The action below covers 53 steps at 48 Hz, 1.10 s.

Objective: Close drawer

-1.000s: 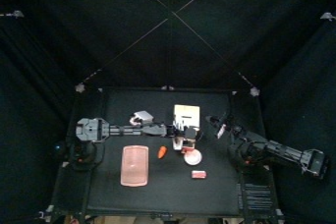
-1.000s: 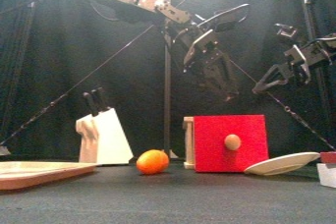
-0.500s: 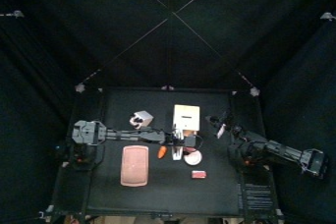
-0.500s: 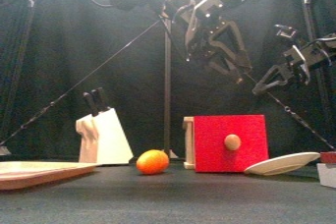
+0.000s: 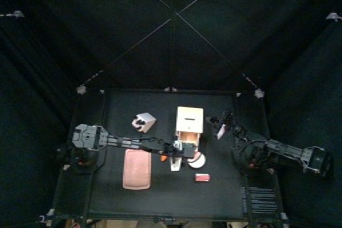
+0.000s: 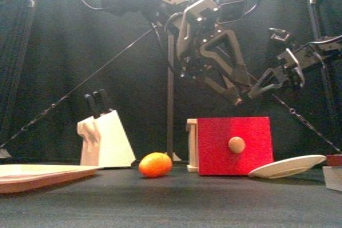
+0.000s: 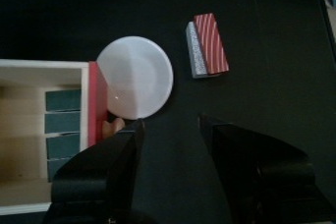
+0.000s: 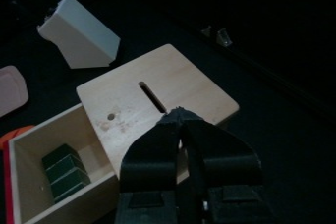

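Hanging high above the drawer (image 6: 230, 146) with jaws spread apart, left tool (image 7: 168, 135) looking down at a slant past the red front panel (image 7: 96, 100) and the white plate (image 7: 137, 76) lying just beside it. Showing, in the left wrist view, the drawer pulled out of its cabinet, pale wooden tray exposed with dark green blocks (image 7: 62, 125) lying inside. Hovering to the right of the cabinet, right tool (image 8: 184, 130) with jaws pressed together and holding nothing, tip pointing down at the cream cabinet top (image 8: 157, 90) near its narrow slot. Sitting near the middle of the table (image 5: 114, 107) in the top view, the drawer with its knob (image 6: 237, 144) facing the front edge. Standing to the left of the drawer in the front view: an orange ball (image 6: 156, 164), then a pale knife block (image 6: 103, 139), then a pink tray (image 6: 40, 176) well apart. Lying beyond the plate from the drawer, a small red-striped box (image 7: 209, 43).
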Each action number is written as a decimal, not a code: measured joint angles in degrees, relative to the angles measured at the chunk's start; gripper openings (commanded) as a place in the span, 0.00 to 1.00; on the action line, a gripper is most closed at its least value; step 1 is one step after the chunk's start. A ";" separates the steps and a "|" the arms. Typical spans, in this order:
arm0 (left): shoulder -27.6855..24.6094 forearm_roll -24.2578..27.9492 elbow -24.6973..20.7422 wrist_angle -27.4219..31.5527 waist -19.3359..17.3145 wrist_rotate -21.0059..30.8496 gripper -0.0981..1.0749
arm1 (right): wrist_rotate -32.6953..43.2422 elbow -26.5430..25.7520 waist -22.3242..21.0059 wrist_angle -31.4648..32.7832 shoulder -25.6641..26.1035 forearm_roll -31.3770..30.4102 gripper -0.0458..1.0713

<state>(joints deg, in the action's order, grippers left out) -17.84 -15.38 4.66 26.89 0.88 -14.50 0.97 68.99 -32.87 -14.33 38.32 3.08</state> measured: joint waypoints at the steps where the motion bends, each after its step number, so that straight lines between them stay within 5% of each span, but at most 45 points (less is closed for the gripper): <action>1: 0.09 -0.18 0.18 -0.09 0.00 0.00 0.80 | 0.00 -0.26 0.00 -0.18 -0.53 -0.09 0.05; 20: -0.18 -1.85 3.52 -3.08 -0.35 0.09 0.80 | 0.00 -3.43 0.44 -0.88 -8.70 -0.18 0.05; 53: -1.85 -4.22 5.45 -6.50 -2.90 0.09 0.73 | 0.00 -5.89 0.44 -0.88 -15.03 -0.18 0.05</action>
<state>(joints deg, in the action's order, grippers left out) -19.69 -19.60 10.11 20.39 -2.02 -14.41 0.97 63.11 -32.43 -15.21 23.29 2.90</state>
